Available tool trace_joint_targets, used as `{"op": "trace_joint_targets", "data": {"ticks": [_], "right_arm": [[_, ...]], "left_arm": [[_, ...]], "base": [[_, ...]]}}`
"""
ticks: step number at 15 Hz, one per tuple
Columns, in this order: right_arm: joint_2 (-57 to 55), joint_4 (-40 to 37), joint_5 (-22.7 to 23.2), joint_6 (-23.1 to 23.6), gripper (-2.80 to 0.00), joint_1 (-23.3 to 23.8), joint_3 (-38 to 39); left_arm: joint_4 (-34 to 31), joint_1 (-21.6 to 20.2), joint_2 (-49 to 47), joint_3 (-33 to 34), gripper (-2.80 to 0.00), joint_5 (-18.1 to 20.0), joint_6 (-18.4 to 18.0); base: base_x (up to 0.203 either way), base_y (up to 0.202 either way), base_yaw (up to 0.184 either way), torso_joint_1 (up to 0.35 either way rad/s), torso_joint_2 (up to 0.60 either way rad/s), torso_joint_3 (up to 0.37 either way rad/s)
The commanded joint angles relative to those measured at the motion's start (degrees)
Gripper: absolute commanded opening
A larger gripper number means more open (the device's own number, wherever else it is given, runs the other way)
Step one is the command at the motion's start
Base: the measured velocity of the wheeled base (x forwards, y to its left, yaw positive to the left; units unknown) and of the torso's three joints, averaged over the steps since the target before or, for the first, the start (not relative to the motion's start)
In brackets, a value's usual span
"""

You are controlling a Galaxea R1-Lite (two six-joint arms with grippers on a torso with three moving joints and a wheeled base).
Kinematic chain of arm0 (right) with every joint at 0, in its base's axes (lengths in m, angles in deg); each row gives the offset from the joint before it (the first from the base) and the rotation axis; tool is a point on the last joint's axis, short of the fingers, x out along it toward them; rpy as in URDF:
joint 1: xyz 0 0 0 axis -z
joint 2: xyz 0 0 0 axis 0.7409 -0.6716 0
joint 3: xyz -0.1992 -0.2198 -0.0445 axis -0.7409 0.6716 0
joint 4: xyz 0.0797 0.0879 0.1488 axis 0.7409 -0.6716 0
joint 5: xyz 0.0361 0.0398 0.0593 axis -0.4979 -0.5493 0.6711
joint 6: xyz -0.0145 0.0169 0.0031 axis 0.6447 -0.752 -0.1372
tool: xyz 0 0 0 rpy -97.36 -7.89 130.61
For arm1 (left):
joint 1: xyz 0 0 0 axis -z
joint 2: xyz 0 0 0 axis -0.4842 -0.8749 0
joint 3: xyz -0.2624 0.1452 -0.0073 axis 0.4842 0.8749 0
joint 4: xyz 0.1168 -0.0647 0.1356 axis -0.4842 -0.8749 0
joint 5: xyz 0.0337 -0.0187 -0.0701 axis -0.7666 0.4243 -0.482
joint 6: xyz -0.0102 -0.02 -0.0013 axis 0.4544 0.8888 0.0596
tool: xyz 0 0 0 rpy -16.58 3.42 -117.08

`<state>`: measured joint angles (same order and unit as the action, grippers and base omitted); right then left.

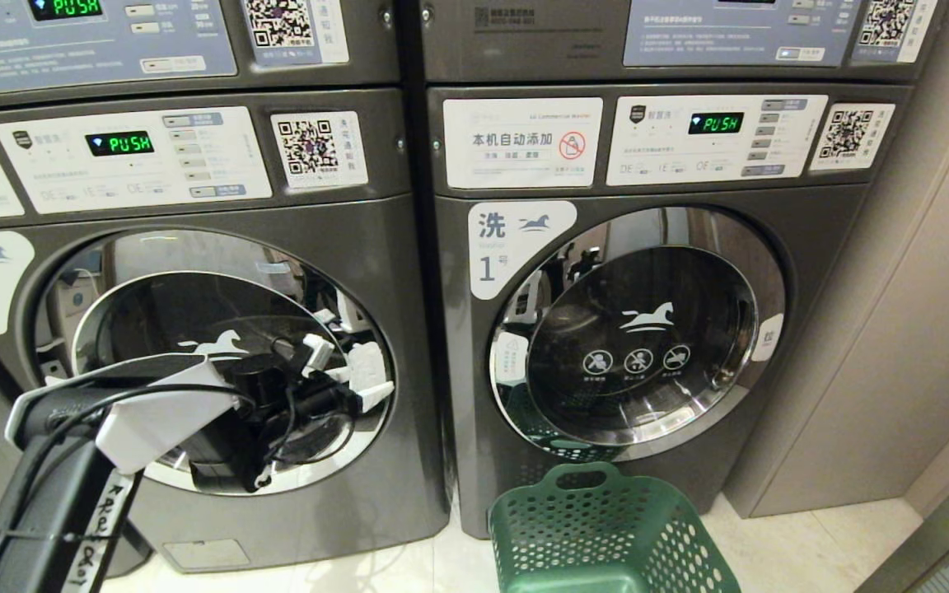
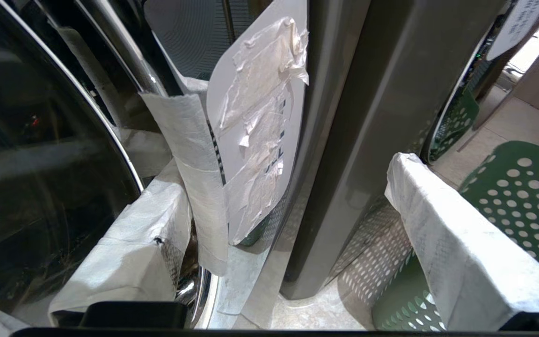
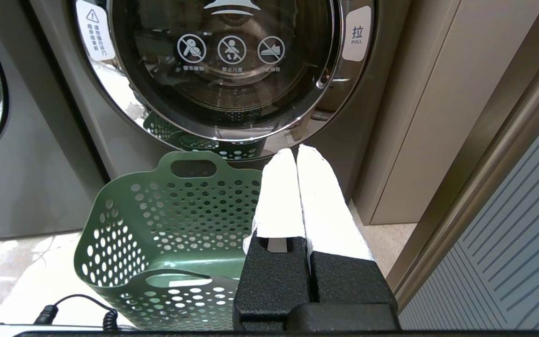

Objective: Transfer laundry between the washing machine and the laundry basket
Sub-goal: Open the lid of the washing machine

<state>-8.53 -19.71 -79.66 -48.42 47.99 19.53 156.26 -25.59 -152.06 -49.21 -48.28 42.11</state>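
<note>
The washing machine point(image 1: 359, 247), marked 2, stands at the left with its round glass door point(image 1: 186, 313) closed. My left gripper point(image 1: 351, 375) is open at the door's right rim, its white-wrapped fingers point(image 2: 129, 243) spread on either side of a taped white label point(image 2: 260, 131); nothing is held. The green laundry basket point(image 1: 606, 527) sits on the floor in front of the machine marked 1 and looks empty inside point(image 3: 171, 206). My right gripper point(image 3: 297, 152) is shut and empty, hanging by the basket's right side. The laundry is out of view.
The machine marked 1 point(image 1: 647, 346) stands at the right with its door closed. A beige wall panel point(image 1: 895, 329) and a door frame point(image 3: 484, 164) close in the right side. More machines are stacked above.
</note>
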Motion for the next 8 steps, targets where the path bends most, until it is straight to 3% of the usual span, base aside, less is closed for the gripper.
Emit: {"op": "trace_joint_targets", "data": {"ticks": [1, 8], "right_arm": [[-0.09, 0.01, -0.02, 0.0, -2.8, -0.01, 0.0], [-0.09, 0.01, -0.02, 0.07, -2.8, -0.01, 0.0]], "left_arm": [[0.72, -0.45, -0.68, -0.87, 0.0, 1.64, -0.1], [2.25, -1.88, -1.74, -1.05, 0.0, 5.27, -0.03]], "base": [[0.0, 0.0, 0.0, 0.0, 0.0, 0.0], [0.0, 0.0, 0.0, 0.0, 0.0, 0.0]]}}
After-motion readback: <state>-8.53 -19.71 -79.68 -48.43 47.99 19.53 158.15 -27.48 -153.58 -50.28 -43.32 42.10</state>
